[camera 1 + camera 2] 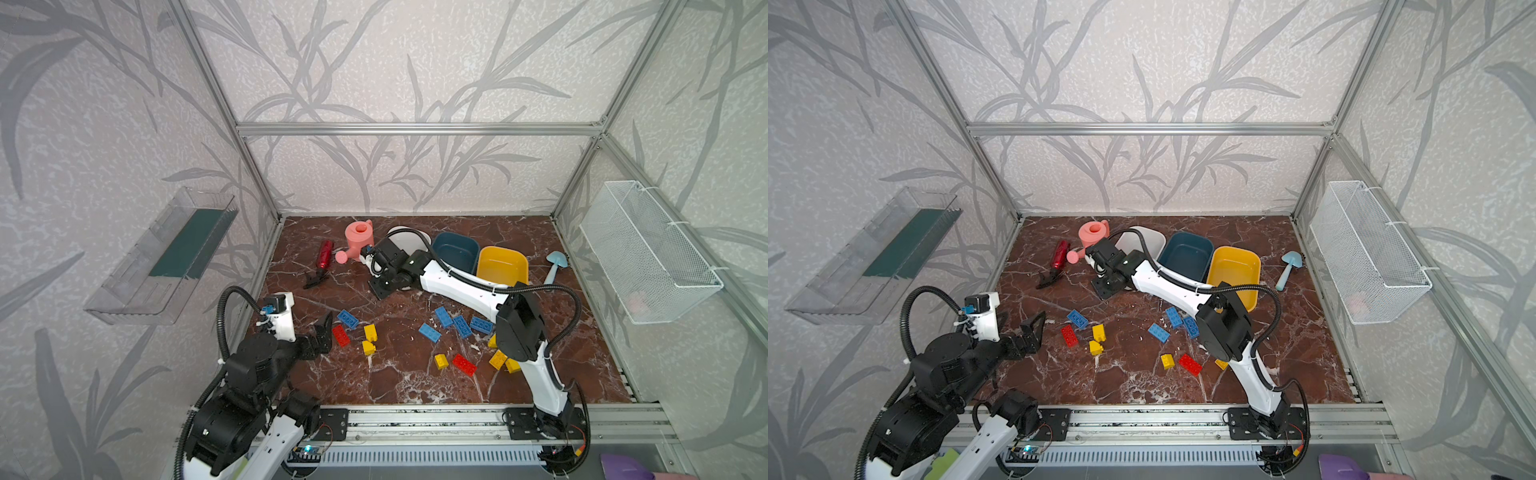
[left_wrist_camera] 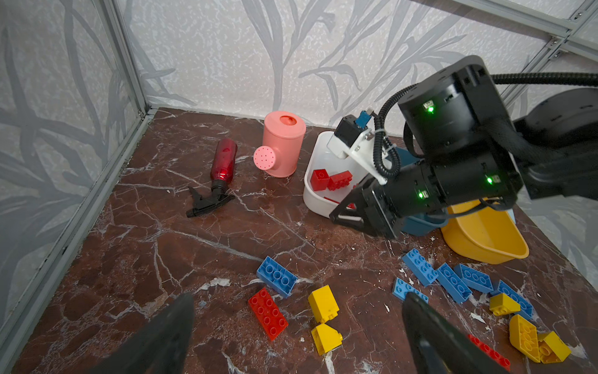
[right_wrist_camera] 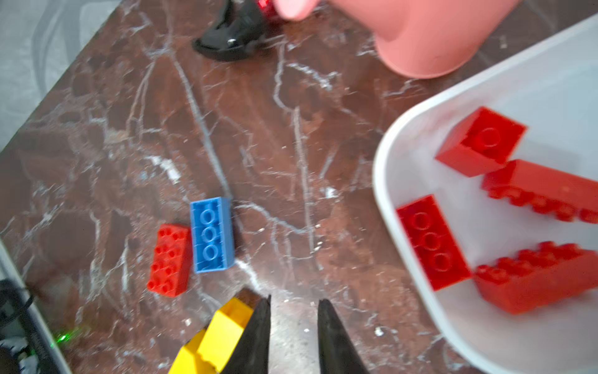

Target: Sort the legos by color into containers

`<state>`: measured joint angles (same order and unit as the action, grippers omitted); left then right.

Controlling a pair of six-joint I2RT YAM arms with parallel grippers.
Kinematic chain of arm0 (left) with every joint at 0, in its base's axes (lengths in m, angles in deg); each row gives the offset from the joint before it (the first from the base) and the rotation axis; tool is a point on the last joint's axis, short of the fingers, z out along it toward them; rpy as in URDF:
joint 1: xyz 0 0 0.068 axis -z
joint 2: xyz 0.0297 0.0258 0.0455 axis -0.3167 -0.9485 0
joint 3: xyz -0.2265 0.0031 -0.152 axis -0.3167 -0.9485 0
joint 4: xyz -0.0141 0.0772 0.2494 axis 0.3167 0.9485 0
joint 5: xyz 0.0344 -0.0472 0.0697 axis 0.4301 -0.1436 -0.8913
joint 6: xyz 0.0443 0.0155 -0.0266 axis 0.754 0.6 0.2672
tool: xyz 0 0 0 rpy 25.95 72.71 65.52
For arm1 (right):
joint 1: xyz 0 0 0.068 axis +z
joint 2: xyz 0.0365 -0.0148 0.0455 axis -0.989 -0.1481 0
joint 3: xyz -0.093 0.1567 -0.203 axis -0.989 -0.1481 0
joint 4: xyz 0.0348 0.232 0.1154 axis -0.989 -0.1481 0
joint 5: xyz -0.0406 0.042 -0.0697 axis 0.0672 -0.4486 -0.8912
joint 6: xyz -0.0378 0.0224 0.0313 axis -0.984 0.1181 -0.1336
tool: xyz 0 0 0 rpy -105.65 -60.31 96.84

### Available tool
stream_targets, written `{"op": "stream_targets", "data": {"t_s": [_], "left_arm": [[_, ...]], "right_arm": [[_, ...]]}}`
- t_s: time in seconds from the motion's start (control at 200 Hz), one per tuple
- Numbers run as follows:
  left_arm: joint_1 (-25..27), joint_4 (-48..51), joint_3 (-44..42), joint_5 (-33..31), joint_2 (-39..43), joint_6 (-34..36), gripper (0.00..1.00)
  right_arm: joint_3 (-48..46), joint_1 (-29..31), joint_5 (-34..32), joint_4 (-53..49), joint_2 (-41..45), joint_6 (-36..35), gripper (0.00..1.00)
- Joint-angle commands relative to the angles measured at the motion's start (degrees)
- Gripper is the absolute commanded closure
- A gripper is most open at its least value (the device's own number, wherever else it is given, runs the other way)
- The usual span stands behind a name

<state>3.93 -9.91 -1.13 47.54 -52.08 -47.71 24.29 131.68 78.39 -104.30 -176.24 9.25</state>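
My right hand (image 3: 293,302) is pinched almost closed and empty, over the table (image 3: 291,129) just beside the white container (image 3: 404,136) at the far side, which holds four red legos (image 3: 432,241). My left hand (image 2: 299,296) gapes wide, empty, above loose legos (image 2: 276,275) near-left.

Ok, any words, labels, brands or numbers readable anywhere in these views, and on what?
None can be read.
The legos show plain studs; any stamp on them is too small to tell.
The white tub, teal tub, yellow tub, pink watering can and red spray bottle show no print.
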Motion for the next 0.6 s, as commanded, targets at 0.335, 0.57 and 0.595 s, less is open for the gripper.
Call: {"op": "stream_targets", "data": {"t_s": [0.335, 0.57, 0.595], "left_arm": [[-0.49, 0.17, 0.67, -3.89, 0.81, -0.15, 0.01], [-0.42, -0.49, 0.57, -9.66, 9.25, -0.93, 0.01], [-0.42, -0.35, 0.64, -9.8, 9.78, -1.1, 0.01]], "right_arm": [[3.51, 3.87, -2.75, -5.28, -0.26, -2.87, 0.35], [-3.72, 14.21, -6.16, 0.7, 1.47, 5.65, 0.19], [-4.12, 15.15, -7.0, 1.42, 1.27, 6.99, 0.19]]}}
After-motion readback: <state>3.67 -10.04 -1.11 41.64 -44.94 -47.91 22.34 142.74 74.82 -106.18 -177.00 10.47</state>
